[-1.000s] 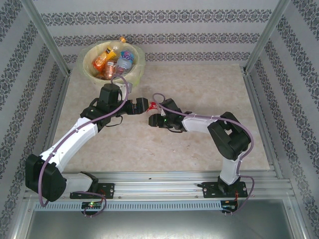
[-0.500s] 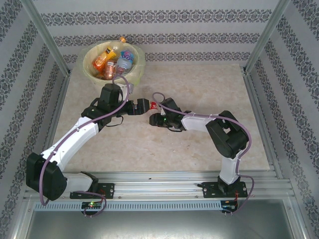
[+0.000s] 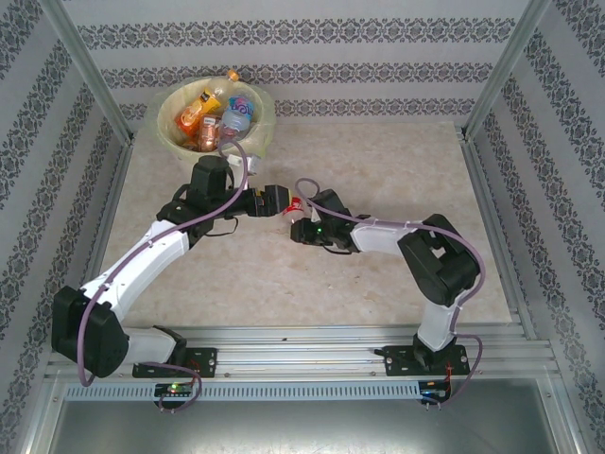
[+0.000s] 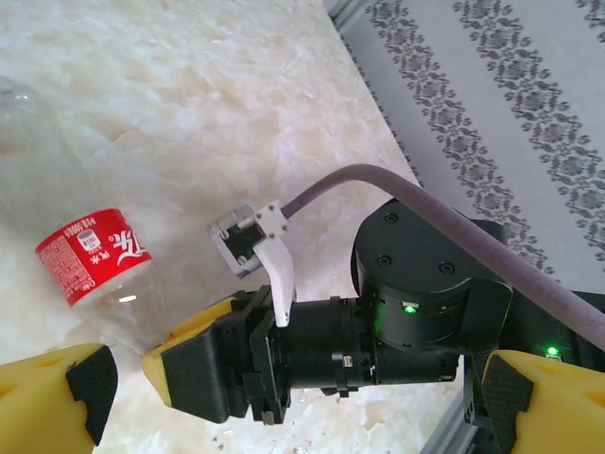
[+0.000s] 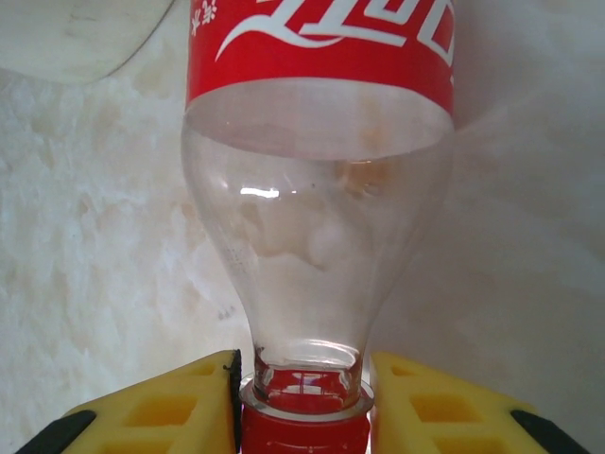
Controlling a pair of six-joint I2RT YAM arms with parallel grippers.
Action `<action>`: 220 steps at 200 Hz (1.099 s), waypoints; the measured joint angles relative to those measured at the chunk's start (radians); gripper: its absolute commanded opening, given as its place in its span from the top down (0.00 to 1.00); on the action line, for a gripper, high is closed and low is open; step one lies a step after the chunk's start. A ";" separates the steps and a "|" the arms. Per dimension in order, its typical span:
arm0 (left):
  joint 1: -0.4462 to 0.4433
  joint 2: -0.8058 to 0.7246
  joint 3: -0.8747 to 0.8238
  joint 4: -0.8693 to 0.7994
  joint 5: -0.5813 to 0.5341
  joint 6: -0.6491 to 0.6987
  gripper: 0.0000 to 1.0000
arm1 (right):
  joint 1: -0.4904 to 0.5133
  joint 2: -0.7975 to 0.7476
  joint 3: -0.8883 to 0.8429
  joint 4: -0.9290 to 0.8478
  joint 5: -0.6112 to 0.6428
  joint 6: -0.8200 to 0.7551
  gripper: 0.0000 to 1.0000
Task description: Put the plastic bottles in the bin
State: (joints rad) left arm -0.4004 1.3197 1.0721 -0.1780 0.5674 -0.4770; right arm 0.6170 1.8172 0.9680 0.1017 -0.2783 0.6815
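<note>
Your worktop (image 3: 378,189) is nearly done: the bin (image 3: 267,123) at its far left corner holds a heap of plastic bottles (image 3: 219,115). One red-labelled bottle (image 5: 317,218) is left, mid-worktop, with the right end effector (image 5: 304,383) clamped on its neck. The left end effector (image 3: 280,201) gapes wide beside it, holding nothing.

Overhead camera looks down — close wrist cameras share one red-labelled bottle (image 5: 317,236).
</note>
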 measured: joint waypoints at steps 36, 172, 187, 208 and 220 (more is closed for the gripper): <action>0.000 0.030 0.000 0.045 0.077 -0.003 0.00 | -0.010 -0.137 -0.114 -0.003 0.010 -0.005 0.66; -0.032 -0.087 -0.289 0.172 0.074 -0.208 0.00 | -0.013 -0.552 -0.389 -0.080 0.053 -0.059 0.68; -0.039 -0.108 -0.329 0.219 0.076 -0.237 0.00 | -0.013 -0.589 -0.398 -0.093 0.048 -0.060 0.68; -0.050 -0.127 -0.370 0.294 0.079 -0.275 0.00 | -0.013 -0.661 -0.407 -0.109 0.028 -0.060 0.68; -0.051 -0.128 -0.391 0.350 0.080 -0.301 0.00 | -0.013 -0.702 -0.407 -0.114 0.014 -0.060 0.68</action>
State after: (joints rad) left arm -0.4519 1.1919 0.6815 0.1719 0.6476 -0.7776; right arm 0.6041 1.1149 0.5613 -0.0124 -0.2642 0.6220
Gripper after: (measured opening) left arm 0.999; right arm 0.323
